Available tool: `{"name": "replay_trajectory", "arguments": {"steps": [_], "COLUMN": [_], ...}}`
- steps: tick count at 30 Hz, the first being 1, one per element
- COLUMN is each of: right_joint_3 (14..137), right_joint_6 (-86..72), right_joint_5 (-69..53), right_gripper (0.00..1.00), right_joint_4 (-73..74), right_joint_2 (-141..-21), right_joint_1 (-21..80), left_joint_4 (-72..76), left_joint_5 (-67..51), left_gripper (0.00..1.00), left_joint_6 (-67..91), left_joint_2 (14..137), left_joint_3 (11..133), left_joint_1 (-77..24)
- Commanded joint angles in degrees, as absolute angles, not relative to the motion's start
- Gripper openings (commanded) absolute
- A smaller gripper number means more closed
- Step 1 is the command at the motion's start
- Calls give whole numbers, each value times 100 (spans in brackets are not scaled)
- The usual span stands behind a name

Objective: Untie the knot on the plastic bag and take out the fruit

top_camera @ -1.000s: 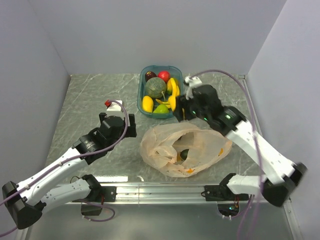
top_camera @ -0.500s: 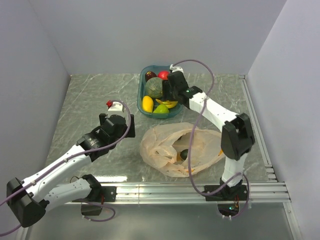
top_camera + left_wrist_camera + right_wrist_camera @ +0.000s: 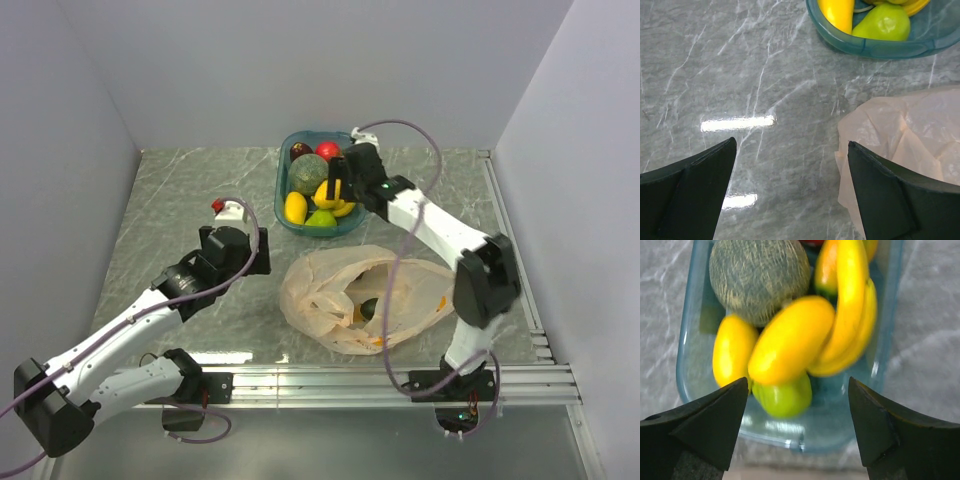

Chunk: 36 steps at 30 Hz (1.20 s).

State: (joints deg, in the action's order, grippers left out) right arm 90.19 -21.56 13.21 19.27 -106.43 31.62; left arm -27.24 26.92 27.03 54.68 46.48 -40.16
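Note:
The plastic bag (image 3: 410, 285) lies crumpled at front centre, its mouth gaping; no knot shows. A dark green fruit (image 3: 368, 308) and orange bits (image 3: 440, 300) lie inside. The blue tub (image 3: 279, 190) holds the melon (image 3: 310, 173), banana bunch (image 3: 346, 207), yellow fruits and a dark purple fruit (image 3: 300, 151). My right gripper (image 3: 338, 188) hangs open over the tub; in the right wrist view (image 3: 797, 405) a yellow oval fruit (image 3: 790, 340) lies on the pile beside the melon (image 3: 757, 275) and bananas (image 3: 852, 305). My left gripper (image 3: 262, 252) is open and empty by the bag's left edge (image 3: 900, 140).
A red apple (image 3: 327, 150) and a bright green fruit (image 3: 322, 218) lie in the tub. The tub's near rim (image 3: 880, 50) shows in the left wrist view. Grey walls close in on the left, back and right. A metal rail (image 3: 330, 380) runs along the front.
My right arm swung from beside the bag to over the tub. A yellow oval fruit now lies on the pile under its open jaws. The left arm barely moved.

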Motion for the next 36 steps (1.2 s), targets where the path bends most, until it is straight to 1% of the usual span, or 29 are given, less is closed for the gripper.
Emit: {"name": "replay_trajectory", "arguments": {"steps": [1, 2, 3, 4, 5, 6, 9, 12, 15, 18, 21, 26, 30, 31, 33, 36], "right_joint_3": [8326, 7897, 7675, 7464, 7062, 6866, 6207, 5626, 5064, 4607, 4141, 3665, 3428, 3341, 3261, 3208], "right_joint_6": [-1987, -1891, -1846, -1811, -1732, -1697, -1626, -1582, -1459, -1354, -1494, -1731, -2030, -2204, -2320, -2417], "right_joint_5": [1091, 1029, 959, 845, 765, 678, 344, 18, -570, -1194, -1642, -1846, -1320, -901, -555, -221], "right_gripper": [84, 81, 81, 79, 77, 77, 75, 74, 73, 73, 73, 69, 69, 69, 69, 73], "right_joint_4": [1600, 1608, 1626, 1687, 1714, 1801, 2038, 2293, 2477, 2645, 2436, 1987, 1172, 1012, 487, -199], "right_joint_2": [-8959, -8669, -8396, -7872, -7605, -7124, -6288, -5593, -5126, -4949, -4843, -5044, -5500, -5589, -5887, -6336], "right_joint_1": [3164, 3164, 3181, 3190, 3199, 3208, 3225, 3217, 3226, 3225, 3234, 3348, 3366, 3366, 3384, 3410], "left_joint_4": [-2479, -2479, -2479, -2487, -2487, -2487, -2435, -2382, -2347, -2347, -2355, -2329, -2329, -2329, -2329, -2320], "left_joint_5": [2382, 2373, 2356, 2338, 2338, 2338, 2285, 2171, 2153, 2214, 2250, 2233, 2171, 2171, 2171, 2171], "left_gripper": [98, 98, 98, 98, 98, 98, 98, 98, 98, 98, 97, 97, 97, 97, 97, 97], "left_joint_6": [2628, 2619, 2619, 2628, 2619, 2619, 2619, 2610, 2610, 2610, 2610, 2610, 2601, 2602, 2602, 2602], "left_joint_2": [5300, 5300, 5300, 5309, 5317, 5317, 5326, 5309, 5317, 5370, 5405, 5449, 5476, 5467, 5458, 5405], "left_joint_3": [4641, 4632, 4658, 4658, 4658, 4667, 4650, 4623, 4614, 4614, 4614, 4614, 4614, 4606, 4597, 4597], "left_joint_1": [-3938, -3911, -3885, -3859, -3841, -3823, -3753, -3683, -3621, -3568, -3551, -3533, -3516, -3516, -3516, -3516]}}
